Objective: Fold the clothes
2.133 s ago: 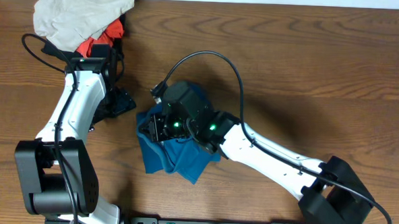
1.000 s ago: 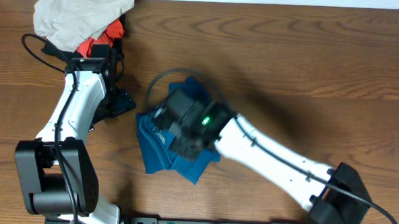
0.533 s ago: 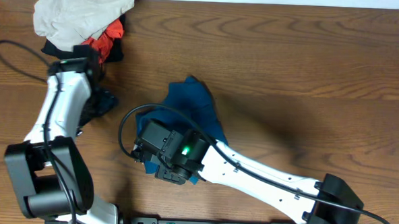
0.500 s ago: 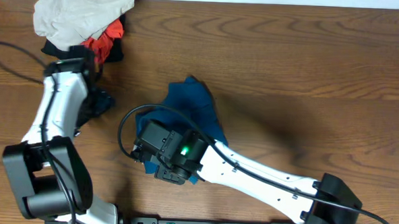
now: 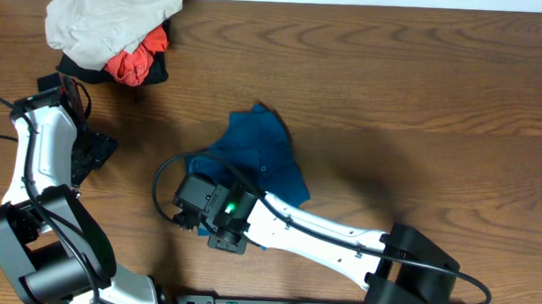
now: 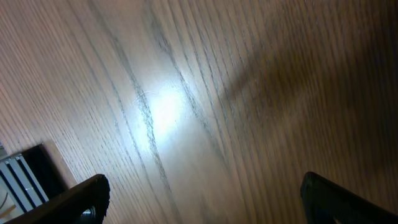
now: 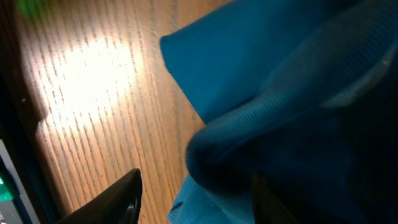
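**Teal cloth bunched between the right jaws, left arm standing off**

In the wrist view, the right gripper (image 7: 196, 199) has its fingers on either side of a thick rolled fold of the shirt (image 7: 280, 74). A strip of bare wood shows between one finger and the cloth. I cannot tell whether the fold is pinched or only straddled.

From overhead, that gripper sits at the near-left end of the shirt. The garment lies crumpled near the middle of the table (image 5: 420, 103), trailing away from the gripper toward the far side. No sleeve or hem can be made out clearly.

The left gripper (image 6: 205, 199) is spread wide over bare wood with nothing in it, well apart from the shirt. At the far-left corner a pale beige garment (image 5: 107, 17) lies heaped on an orange-red one (image 5: 128, 65) and a black one (image 5: 73, 65), none of them touching the shirt.

In my judgement the step in hand is spreading the shirt out, not folding it. To do it well:

- Grip one edge, not a wad of several layers.
- Keep the pull low and slow, so the cloth slides flat and does not roll.
- Bring the left arm in to take a second corner, so the two arms can tension the shirt between them.
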Available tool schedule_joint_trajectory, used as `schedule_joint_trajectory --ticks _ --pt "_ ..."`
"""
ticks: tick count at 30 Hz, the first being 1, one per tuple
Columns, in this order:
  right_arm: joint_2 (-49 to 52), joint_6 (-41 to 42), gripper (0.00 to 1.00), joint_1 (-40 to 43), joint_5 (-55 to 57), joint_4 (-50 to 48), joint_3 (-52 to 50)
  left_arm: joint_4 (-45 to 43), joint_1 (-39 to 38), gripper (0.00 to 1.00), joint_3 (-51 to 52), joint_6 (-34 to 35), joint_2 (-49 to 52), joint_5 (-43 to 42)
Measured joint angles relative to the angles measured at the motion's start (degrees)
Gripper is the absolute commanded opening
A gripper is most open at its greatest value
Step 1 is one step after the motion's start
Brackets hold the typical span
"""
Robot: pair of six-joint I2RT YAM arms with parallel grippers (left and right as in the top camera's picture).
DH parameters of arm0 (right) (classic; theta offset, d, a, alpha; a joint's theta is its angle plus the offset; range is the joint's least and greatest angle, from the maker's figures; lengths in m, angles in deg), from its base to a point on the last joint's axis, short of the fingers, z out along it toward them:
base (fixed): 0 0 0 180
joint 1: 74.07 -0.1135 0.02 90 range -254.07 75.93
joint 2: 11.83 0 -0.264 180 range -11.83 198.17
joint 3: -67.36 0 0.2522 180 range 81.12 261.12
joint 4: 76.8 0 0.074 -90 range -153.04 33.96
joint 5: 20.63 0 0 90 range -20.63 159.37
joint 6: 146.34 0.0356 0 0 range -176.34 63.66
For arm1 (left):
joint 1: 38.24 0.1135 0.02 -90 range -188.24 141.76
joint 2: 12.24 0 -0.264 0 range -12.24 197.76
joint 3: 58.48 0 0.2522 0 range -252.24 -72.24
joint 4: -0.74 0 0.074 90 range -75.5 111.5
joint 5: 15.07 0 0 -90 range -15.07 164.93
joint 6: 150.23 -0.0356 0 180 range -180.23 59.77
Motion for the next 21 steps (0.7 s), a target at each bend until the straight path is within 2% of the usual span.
schedule_joint_trajectory --ticks 6,12,21 --pt "0.92 -0.28 0.41 -2.34 0.28 -0.37 0.00 0.00 0.00 0.98 0.00 0.00 0.00 0.00" --pt "4.52 -0.26 0.42 -3.76 1.90 -0.59 -0.07 0.39 0.00 0.98 0.00 0.02 0.00 0.00" --pt "4.74 -0.26 0.45 -3.80 8.61 -0.57 -0.09 0.39 0.00 0.98 0.00 0.00 0.00 0.00"
